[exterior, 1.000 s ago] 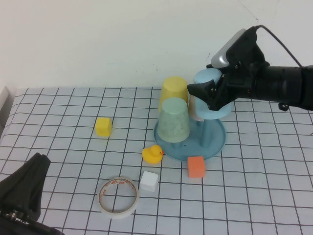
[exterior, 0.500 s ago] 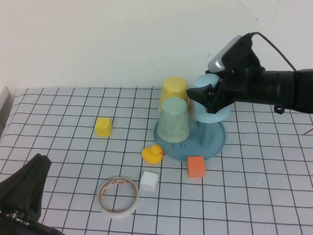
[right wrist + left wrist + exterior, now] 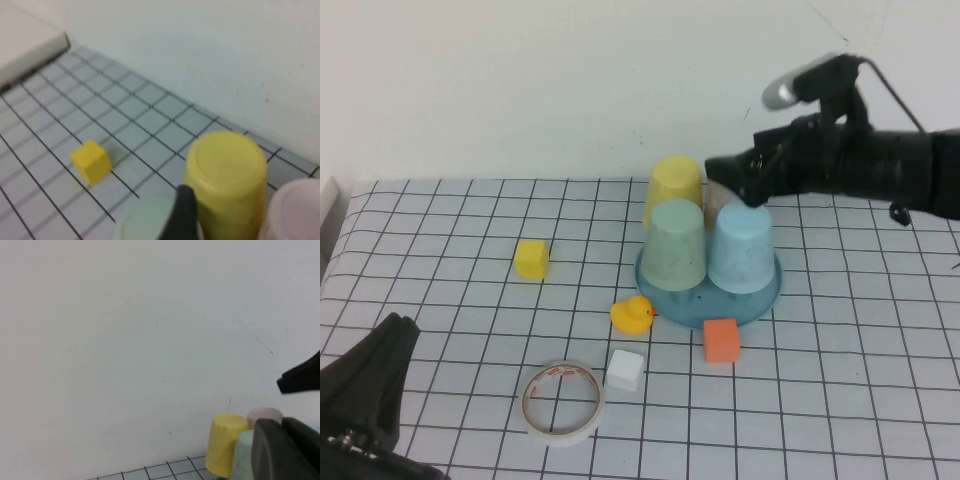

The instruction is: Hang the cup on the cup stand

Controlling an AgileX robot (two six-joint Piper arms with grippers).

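Fingers on the right gripper (image 3: 732,178) look empty now; they're wide open. It's let go since a second ago, so the cup (image 3: 741,248), smooth tapered plastic, sits upside down on the cup stand (image 3: 772,287). Basically hung. Left gripper (image 3: 365,400) sits parked at the near left.

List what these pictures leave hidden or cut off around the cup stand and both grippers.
- Cup stand pegs: high view, hidden under the upturned cups, including the sky-blue cup.
- Pink cup: right wrist view, cut off by the edge; in the high view mostly hidden behind the right gripper.
- Left gripper: high view, cut off at the lower corner.
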